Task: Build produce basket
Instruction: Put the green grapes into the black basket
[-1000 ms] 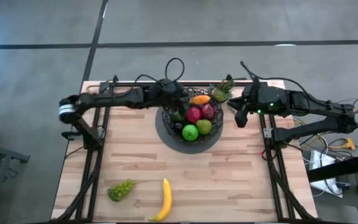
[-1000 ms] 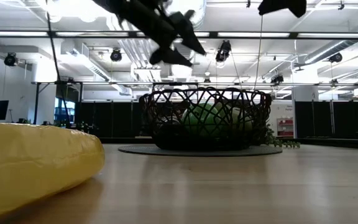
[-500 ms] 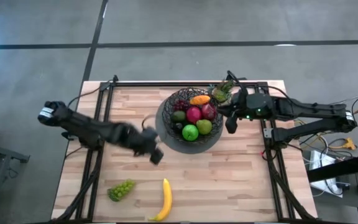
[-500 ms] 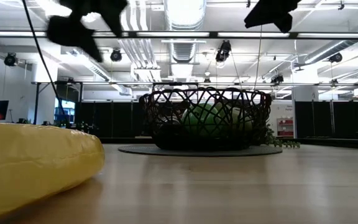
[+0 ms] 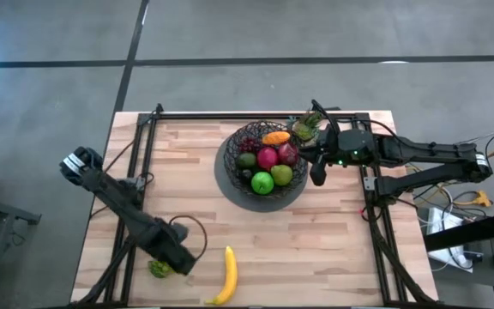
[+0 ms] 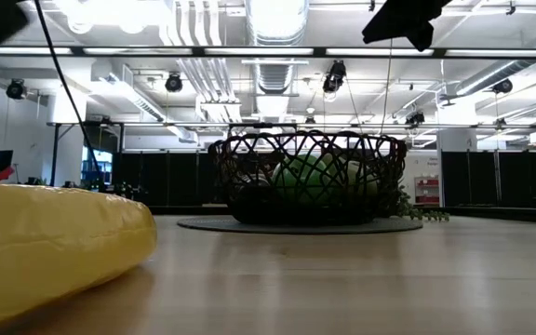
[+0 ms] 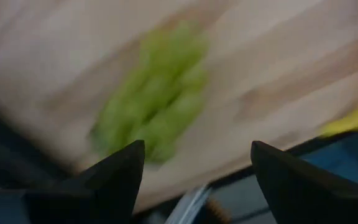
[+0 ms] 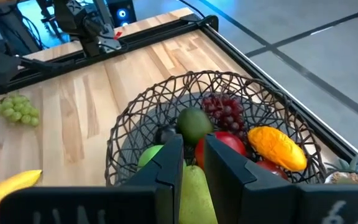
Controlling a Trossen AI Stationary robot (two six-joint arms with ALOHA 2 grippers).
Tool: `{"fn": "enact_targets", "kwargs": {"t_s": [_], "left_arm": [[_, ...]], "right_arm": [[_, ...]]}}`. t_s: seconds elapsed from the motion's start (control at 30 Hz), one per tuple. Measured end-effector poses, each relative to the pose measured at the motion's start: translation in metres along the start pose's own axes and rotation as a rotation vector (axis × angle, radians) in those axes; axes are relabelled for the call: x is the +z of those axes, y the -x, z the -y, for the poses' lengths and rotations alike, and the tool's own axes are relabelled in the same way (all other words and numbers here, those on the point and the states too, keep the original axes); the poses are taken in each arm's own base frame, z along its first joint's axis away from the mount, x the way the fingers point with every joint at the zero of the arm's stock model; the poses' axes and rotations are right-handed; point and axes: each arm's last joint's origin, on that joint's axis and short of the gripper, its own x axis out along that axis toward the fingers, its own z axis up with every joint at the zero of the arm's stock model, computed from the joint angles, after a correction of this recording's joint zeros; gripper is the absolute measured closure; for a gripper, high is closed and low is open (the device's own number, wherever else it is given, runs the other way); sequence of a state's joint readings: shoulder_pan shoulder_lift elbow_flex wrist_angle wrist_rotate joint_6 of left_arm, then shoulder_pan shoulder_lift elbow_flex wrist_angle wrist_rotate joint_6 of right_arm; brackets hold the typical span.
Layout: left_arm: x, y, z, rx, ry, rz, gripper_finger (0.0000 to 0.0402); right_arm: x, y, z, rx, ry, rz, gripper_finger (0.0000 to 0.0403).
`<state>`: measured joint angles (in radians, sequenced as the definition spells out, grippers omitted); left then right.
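Left hand (image 5: 168,262) hangs over the near left part of the counter (image 5: 333,249), fingers (image 7: 114,180) spread wide with nothing between them, directly above the green grapes (image 7: 157,93). From overhead only a bit of that bunch peeks out at the hand's left side, close to the counter's near edge. Just to the right of it lies the banana (image 5: 225,275), running lengthways toward the near edge; in the low view it fills the near left corner as a big yellow shape.

Farther back, toward the far edge and about midway across, sits the wire basket (image 5: 232,150) on a flat grey round mat (image 5: 224,184). Inside it are a green apple (image 5: 262,182), a red apple (image 5: 267,158), a second green fruit (image 5: 282,174), an avocado (image 5: 246,160), purple grapes (image 5: 254,142) and an orange piece (image 5: 275,136) against the far rim.

Right hand (image 5: 317,169) hovers just beyond the basket's right rim, fingers (image 8: 169,158) narrowed almost together and holding nothing. Behind it, near the far right corner, lies a leafy green sprig (image 5: 306,127), just beside the basket.
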<state>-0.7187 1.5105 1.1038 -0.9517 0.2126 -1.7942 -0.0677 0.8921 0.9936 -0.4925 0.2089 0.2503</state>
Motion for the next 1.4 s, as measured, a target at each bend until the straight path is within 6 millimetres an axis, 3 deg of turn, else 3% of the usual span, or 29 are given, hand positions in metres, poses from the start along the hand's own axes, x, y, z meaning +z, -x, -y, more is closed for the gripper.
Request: {"fn": "enact_targets", "kwargs": {"t_s": [0.2, 0.43, 0.73, 0.93, 1.13, 1.4], "left_arm": [[-0.02, -0.013, -0.008, 0.137, -0.016, -0.184, 0.0125], [-0.025, -0.035, -0.02, 0.156, 0.028, -0.195, 0.0134], [-0.013, -0.063, -0.035, 0.137, 0.075, -0.161, 0.0217], [-0.011, -0.066, -0.04, 0.157, 0.074, -0.156, 0.0291], [-0.015, -0.052, -0.034, 0.115, -0.016, -0.165, 0.0388], [-0.017, 0.019, -0.018, -0.047, -0.198, -0.068, 0.04]], "right_arm": [[0.0, 0.0, 0.0, 0.0, 0.007, -0.001, 0.0351], [0.0, 0.0, 0.0, -0.001, 0.023, -0.003, 0.0351], [-0.002, -0.001, 0.0, -0.002, 0.03, -0.008, 0.0351], [-0.003, -0.001, 0.0, -0.003, 0.033, -0.011, 0.0351], [-0.003, -0.001, 0.0, -0.003, 0.045, -0.011, 0.0351], [-0.002, -0.001, 0.0, -0.003, 0.077, -0.002, 0.0351]]}}
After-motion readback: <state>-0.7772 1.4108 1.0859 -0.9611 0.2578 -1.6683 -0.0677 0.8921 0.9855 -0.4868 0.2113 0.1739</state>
